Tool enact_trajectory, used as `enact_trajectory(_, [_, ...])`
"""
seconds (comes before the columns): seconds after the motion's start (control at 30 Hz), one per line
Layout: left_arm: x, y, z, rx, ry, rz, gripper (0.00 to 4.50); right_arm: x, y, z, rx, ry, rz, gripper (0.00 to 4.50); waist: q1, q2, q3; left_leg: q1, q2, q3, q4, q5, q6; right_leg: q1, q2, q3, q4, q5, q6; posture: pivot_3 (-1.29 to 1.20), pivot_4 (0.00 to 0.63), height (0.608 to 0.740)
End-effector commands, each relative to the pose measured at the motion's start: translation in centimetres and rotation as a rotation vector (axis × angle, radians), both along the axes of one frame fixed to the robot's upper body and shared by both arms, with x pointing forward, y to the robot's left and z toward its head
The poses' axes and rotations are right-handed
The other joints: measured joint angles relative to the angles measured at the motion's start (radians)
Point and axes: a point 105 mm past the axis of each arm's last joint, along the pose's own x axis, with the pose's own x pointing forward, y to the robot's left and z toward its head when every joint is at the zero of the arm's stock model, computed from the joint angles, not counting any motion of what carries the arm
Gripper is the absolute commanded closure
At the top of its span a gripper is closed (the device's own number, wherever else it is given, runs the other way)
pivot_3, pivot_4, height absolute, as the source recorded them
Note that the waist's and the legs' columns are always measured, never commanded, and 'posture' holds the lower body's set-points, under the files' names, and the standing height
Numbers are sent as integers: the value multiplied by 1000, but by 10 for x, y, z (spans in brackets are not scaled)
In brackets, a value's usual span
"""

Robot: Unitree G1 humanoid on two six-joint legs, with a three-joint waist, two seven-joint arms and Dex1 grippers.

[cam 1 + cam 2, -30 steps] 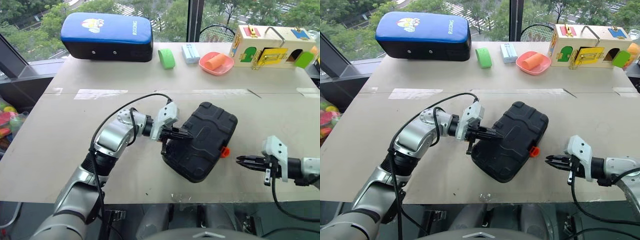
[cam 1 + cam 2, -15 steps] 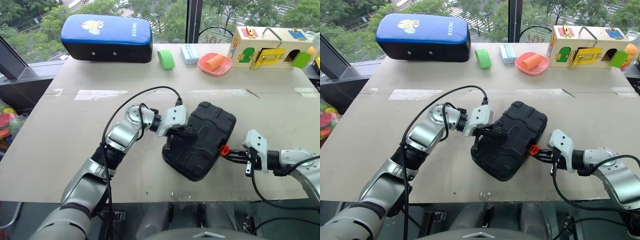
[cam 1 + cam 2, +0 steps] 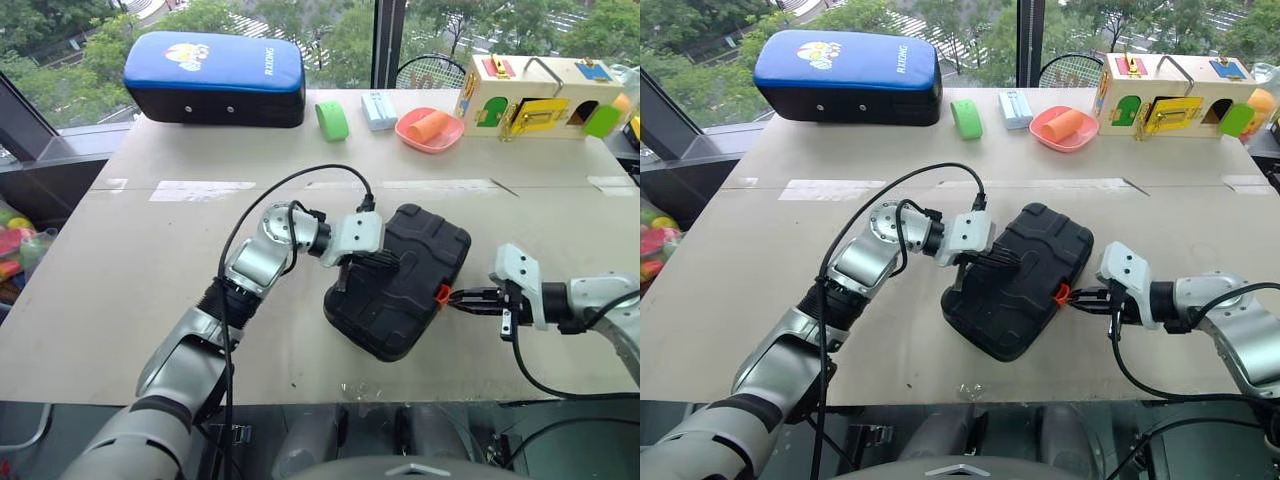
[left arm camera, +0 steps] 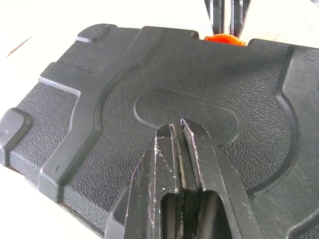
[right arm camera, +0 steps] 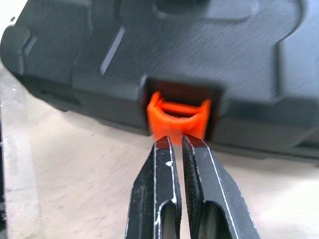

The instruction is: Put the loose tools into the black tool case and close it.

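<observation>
We find the black tool case (image 3: 400, 281) closed on the table (image 3: 130, 260). The left gripper (image 4: 180, 125), fingers together, presses its lid; the right gripper (image 5: 177, 141), likewise pinched empty, meets its orange latch (image 5: 177, 118).

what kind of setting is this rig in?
Probably a robot test bench in an upper-floor lab or office: a plain table against windows over treetops, with practice props along the back such as a wooden latch box and a blue-and-black cushion.
</observation>
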Motion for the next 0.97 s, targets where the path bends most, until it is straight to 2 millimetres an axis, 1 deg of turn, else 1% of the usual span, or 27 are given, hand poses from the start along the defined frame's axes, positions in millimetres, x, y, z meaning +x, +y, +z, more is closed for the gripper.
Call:
enact_trajectory(0.03, [-8, 3, -51, 136, 135, 29, 4485, -11, 23, 21, 79, -99, 132, 4500, 0, 0, -1, 3, 0, 0, -2, 0, 0, 1, 0, 0, -1, 0, 0, 0, 150, 735])
enact_trajectory(0.13, [-1, 8, -43, 92, 147, 98, 4485, -12, 14, 17, 54, -123, 120, 4500, 1, 0, -3, 6, 0, 0, -6, -1, 2, 6, 0, 0, -4, 0, 0, 0, 150, 735])
enact_trajectory(0.2, [6, 18, -30, 23, 199, 187, 4485, -11, 4, 18, 37, -148, 83, 4500, 0, 0, -3, 6, 0, -1, -6, 0, 0, 6, 0, -1, -5, 0, 0, 0, 150, 735])
enact_trajectory(0.23, [8, 29, -20, -14, 236, 226, 4165, -11, -4, 19, 29, -150, 64, 4500, 0, 0, -3, 6, 0, -1, -7, 0, 0, 6, 0, -1, -5, 0, 0, 0, 150, 735])
enact_trajectory(0.27, [7, 40, -12, -39, 267, 251, 3834, -13, -11, 20, 22, -138, 52, 4259, -2, 1, -3, 6, 0, -1, -7, 0, 0, 6, 0, -1, -5, 0, 0, 0, 150, 735])
enact_trajectory(0.3, [3, 62, 0, -64, 299, 281, 3491, -18, -21, 24, 30, -105, 54, 3893, -6, 1, -3, 6, 0, -1, -7, 0, 0, 5, 0, 0, -5, 0, 0, 0, 150, 735])
enact_trajectory(0.33, [-3, 84, 13, -93, 335, 310, 3356, -22, -31, 30, 41, -83, 59, 3733, -16, 1, -2, 6, 1, -1, -7, 0, 0, 5, 0, 0, -5, 0, 0, 0, 150, 735])
enact_trajectory(0.4, [-20, 120, 35, -132, 397, 371, 2436, -26, -47, 43, 74, -64, 51, 2793, -39, 2, -1, 4, 2, 0, -11, 0, 0, 0, 1, 2, -5, 0, 0, 0, 150, 735])
enact_trajectory(0.43, [-30, 135, 44, -142, 423, 400, 2065, -26, -54, 50, 91, -57, 40, 2411, -54, 2, 0, 4, 2, 0, -12, 0, 0, -1, 3, 4, -5, 0, -1, 0, 150, 735])
enact_trajectory(0.47, [-39, 148, 51, -147, 440, 428, 1492, -27, -59, 56, 111, -48, 34, 1836, -58, 3, 1, 4, 2, 0, -15, 0, 0, -3, 4, 5, -4, -1, -1, 0, 150, 735])
enact_trajectory(0.53, [-53, 168, 62, -154, 456, 488, 626, -29, -68, 65, 145, -23, 35, 974, -50, 4, 2, 2, 2, 0, -16, 0, 0, -7, 3, 7, -5, -1, -2, 0, 150, 735])
enact_trajectory(0.57, [-60, 176, 66, -156, 457, 522, 52, -30, -73, 68, 158, -8, 36, 415, -41, 5, 4, 1, 1, -1, -15, 0, 0, -7, 3, 8, -7, -1, -2, 0, 150, 735])
enact_trajectory(0.6, [-68, 187, 70, -160, 453, 560, 0, -31, -78, 70, 163, 0, 39, 50, -33, 5, 4, 0, 1, -1, -15, 0, 0, -7, 2, 8, -8, -1, -2, 0, 150, 735])
enact_trajectory(0.67, [-79, 200, 75, -180, 441, 622, 0, -29, -85, 70, 159, -1, 41, 50, -22, 6, 5, 0, 1, -1, -15, -1, 1, -6, 1, 8, -11, -1, -1, 0, 150, 735])
enact_trajectory(0.73, [-85, 204, 77, -205, 423, 664, 0, -23, -86, 70, 154, -8, 40, 50, -10, 6, 6, 0, 1, -1, -16, -1, 1, -6, 1, 7, -13, -1, -2, 0, 150, 735])
enact_trajectory(0.8, [-91, 203, 74, -216, 405, 689, 0, -19, -84, 70, 154, -15, 52, 50, -1, 7, 7, 0, 1, -1, -16, -1, 1, -6, 1, 8, -13, -1, -2, 0, 150, 735])
enact_trajectory(0.97, [-103, 190, 67, -239, 399, 671, 0, -11, -77, 69, 151, -12, 83, 50, 3, 7, 7, -1, 1, 0, -16, -1, 1, -6, 1, 8, -14, 0, -2, 0, 150, 735])
